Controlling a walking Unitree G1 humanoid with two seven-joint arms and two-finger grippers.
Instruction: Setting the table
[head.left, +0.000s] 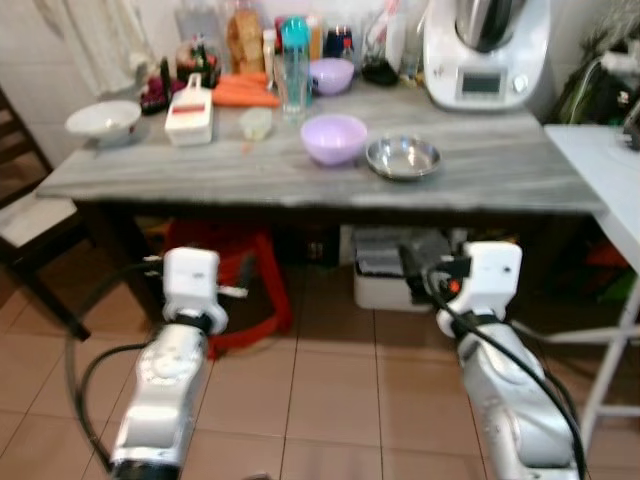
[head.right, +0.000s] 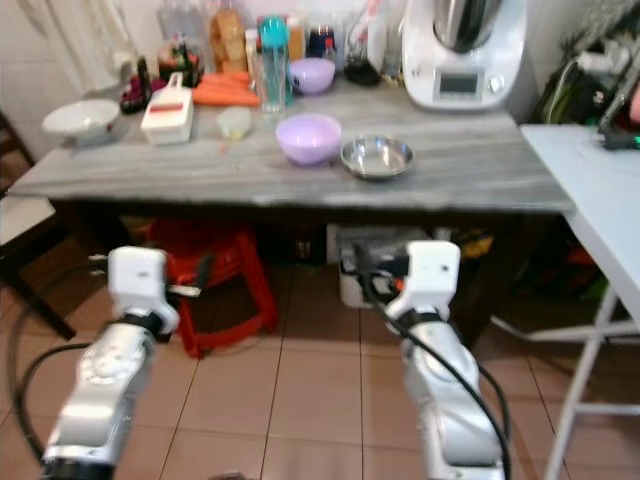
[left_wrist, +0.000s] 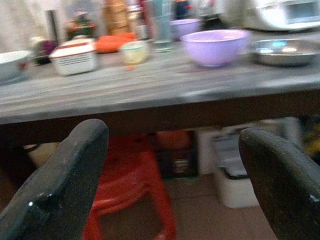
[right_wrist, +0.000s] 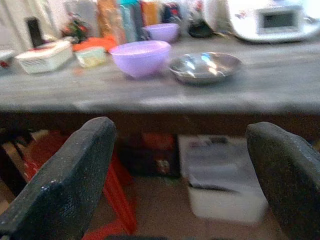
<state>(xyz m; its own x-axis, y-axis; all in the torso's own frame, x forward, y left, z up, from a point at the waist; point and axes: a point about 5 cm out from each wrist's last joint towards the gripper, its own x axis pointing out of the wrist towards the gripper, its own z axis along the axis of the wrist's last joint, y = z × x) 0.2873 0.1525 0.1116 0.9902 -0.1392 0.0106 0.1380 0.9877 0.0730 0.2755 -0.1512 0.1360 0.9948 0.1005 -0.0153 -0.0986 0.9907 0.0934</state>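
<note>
From the left eye view: standing short of a grey desk, both arms raised below its front edge, nothing yet taken up; judged to be the approach step, before any first pick. On the desk, a large lilac bowl just beside a steel dish, a smaller lilac bowl further back, a white bowl near the far left corner, a white box with a red band, carrots, a tall teal-capped bottle and a white kitchen machine at the back right. From the right eye view: same scene, with a red stool and a white bin under the desk, and a white folding table to the right. From the left wrist view: left end effector spread wide and empty, fingers framing the stool below the desk edge. From the right wrist view: right end effector likewise wide apart and empty, aimed under the large lilac bowl and steel dish. Next move judged to call for stepping closer and lifting an arm above the desk edge to reach that tableware. No legible brand, label or writing; machine's display too blurred to read.
</note>
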